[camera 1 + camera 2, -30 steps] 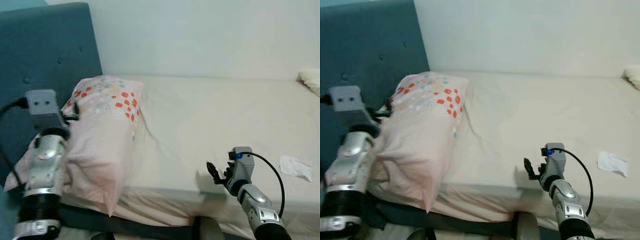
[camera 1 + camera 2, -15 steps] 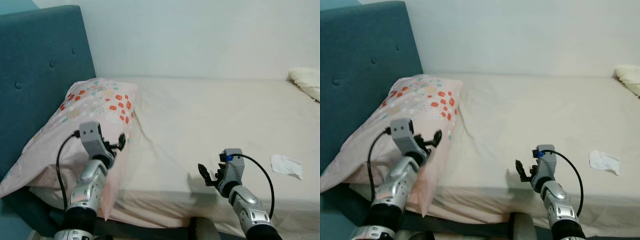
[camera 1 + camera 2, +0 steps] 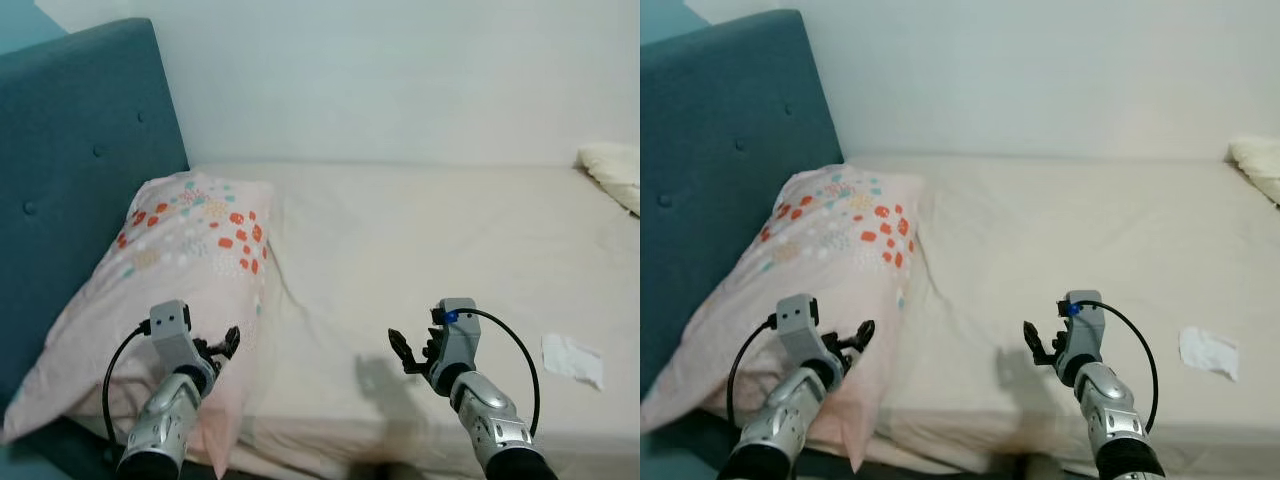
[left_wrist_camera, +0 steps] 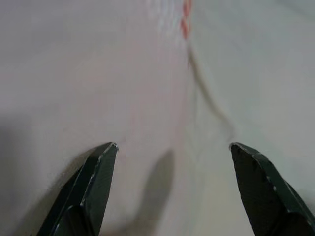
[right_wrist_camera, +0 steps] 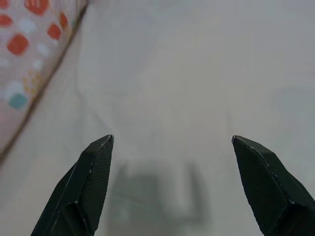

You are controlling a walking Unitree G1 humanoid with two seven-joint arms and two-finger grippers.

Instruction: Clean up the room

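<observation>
Let go a moment ago: pale pink pillow with red and teal spots (image 3: 190, 260), now propped against the blue padded headboard (image 3: 70, 170), beneath and just ahead of the left gripper (image 3: 222, 344), jaws spread wide and empty. Lowered from beside the pillow's top to its near edge. Right gripper (image 3: 403, 352) likewise spread, holding nothing, over bare cream sheet (image 3: 420, 250). Pillow step apparently done. Well off to the right gripper's right: small white crumpled paper scrap (image 3: 572, 358), probably next.
</observation>
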